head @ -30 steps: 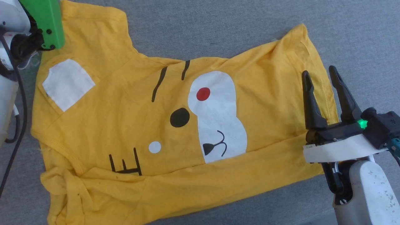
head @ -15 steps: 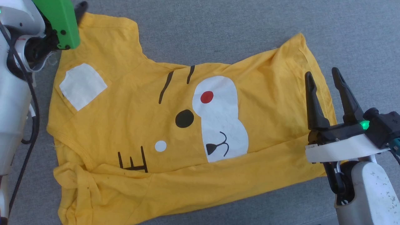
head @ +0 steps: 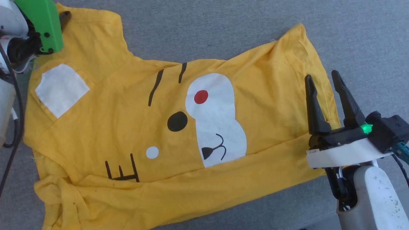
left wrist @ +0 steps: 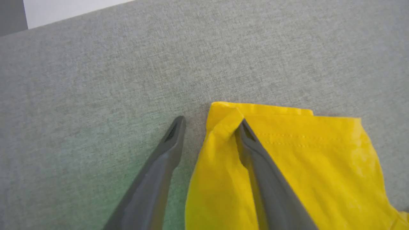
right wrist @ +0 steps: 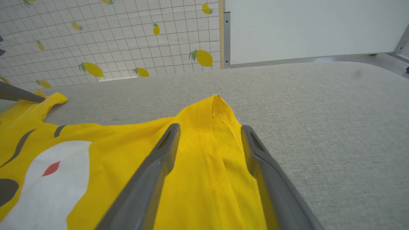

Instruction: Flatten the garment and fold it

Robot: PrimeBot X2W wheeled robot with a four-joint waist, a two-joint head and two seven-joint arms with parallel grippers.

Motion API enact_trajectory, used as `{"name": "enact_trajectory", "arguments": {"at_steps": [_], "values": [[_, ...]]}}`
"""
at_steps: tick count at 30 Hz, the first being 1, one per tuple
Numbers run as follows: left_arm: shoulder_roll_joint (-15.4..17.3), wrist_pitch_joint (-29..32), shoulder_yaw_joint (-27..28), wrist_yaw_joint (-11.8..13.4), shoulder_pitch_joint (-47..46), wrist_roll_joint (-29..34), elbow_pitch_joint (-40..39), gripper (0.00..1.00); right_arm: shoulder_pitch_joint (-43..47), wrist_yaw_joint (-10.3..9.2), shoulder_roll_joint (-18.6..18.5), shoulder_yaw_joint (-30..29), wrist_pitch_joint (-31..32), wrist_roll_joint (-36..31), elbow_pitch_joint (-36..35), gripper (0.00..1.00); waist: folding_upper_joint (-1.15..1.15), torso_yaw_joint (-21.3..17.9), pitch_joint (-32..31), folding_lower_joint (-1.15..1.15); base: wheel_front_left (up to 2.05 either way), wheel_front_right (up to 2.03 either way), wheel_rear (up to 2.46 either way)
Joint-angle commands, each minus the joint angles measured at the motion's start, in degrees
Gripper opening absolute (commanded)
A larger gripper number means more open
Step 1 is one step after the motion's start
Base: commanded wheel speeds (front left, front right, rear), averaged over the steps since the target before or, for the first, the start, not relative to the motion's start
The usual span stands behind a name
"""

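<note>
A grey woven-fabric desk (head: 223, 28) lies in soft, even light; beyond its far edge, in the right wrist view, a white grid-patterned backdrop (right wrist: 111, 41) printed with lemons stands at ten o'clock, a plain white metal-framed panel (right wrist: 303, 28) at one o'clock.

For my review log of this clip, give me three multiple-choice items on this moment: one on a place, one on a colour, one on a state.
1. Where is the right tool?
A. over the middle of the garment
B. at the garment's edge
C. far off the garment

2. What colour is the dot on the white snout patch?
A. blue
B. red
C. green

3. How does the left tool stand?
A. shut on the garment
B. shut on nothing
C. open

Answers:
1 B: in the head view its fingers straddle the stitched edge.
2 B: the dot is plainly red.
3 C: the left wrist view shows its fingers apart, with the cloth unclamped.
</note>
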Motion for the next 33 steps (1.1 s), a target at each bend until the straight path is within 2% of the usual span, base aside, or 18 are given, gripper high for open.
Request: {"name": "enact_trajectory", "arguments": {"at_steps": [1,7,11,15,20,21,26,27,28,29,31,33], "values": [[0.42,1.66,-1.06,0.36,1.46,0.49,0.99,0.0,-0.89,-0.08,0.33,0.14,-0.43,0.32,0.3,1.0,0.0,-0.24,-0.05,0.0,0.0,0.0,0.0],[0.35,1.34,-0.83,0.18,2.1,-0.35,-0.42,0.0,-4.39,-0.08,-0.97,-0.81,0.92,-1.39,0.4,1.0,0.0,0.28,-0.83,0.0,0.0,0.0,0.0],[0.0,1.05,-1.2,-0.23,1.97,-0.35,-1.08,0.0,-11.45,-0.08,-1.65,-0.79,7.38,-2.38,1.66,1.0,0.0,1.05,-1.11,0.0,0.0,0.0,0.0],[-1.11,0.07,-1.26,-0.54,1.6,-0.66,-1.36,0.0,-20.06,-0.08,-1.88,-1.75,18.25,-1.84,7.58,1.0,0.0,2.0,-0.91,0.0,0.0,0.0,0.0],[-2.4,-0.62,-2.07,-1.13,0.89,-0.43,-1.11,0.0,-28.87,-0.08,-1.64,-3.92,36.85,-3.11,17.99,1.0,0.0,3.51,-0.48,0.0,0.0,0.0,0.0],[-2.84,-1.2,-2.32,-1.54,0.66,-0.42,-0.69,0.0,-31.32,-0.08,-1.52,-4.01,46.76,-5.42,21.07,1.0,0.0,4.03,-0.37,0.0,0.0,0.0,0.0],[-3.42,-2.13,-2.55,-2.2,0.47,-0.58,0.11,0.0,-31.16,-0.08,-1.83,-3.96,58.65,-8.87,21.16,1.0,0.0,4.58,-0.44,0.0,0.0,0.0,0.0],[-3.48,-2.26,-2.57,-2.29,0.46,-0.63,0.26,0.0,-30.87,-0.08,-1.73,-4.02,60.19,-8.93,20.73,0.49,0.0,4.61,-0.47,0.0,0.0,0.0,0.0],[-3.54,-2.36,-2.62,-2.41,0.43,-0.67,0.44,0.0,-30.45,-0.08,-1.67,-4.03,61.79,-9.07,20.06,0.2,0.0,4.63,-0.49,0.0,0.0,0.0,0.0],[-3.58,-2.47,-2.65,-2.49,0.39,-0.68,0.58,0.0,-30.09,-0.08,-1.7,-4.0,62.74,-9.25,19.45,0.0,0.0,4.65,-0.52,0.0,0.0,0.0,0.0],[-3.65,-2.95,-2.66,-2.6,0.28,-0.64,0.86,0.0,-29.25,-0.08,-1.72,-4.27,63.81,-9.49,17.98,0.0,0.0,4.7,-0.61,0.0,0.0,0.0,0.0],[-3.6,-6.0,-2.27,-2.8,0.15,0.02,1.08,0.0,-27.81,-0.08,-1.9,-4.55,61.76,-9.64,15.3,0.0,0.0,4.97,-1.23,0.0,0.0,0.0,0.0]]}}
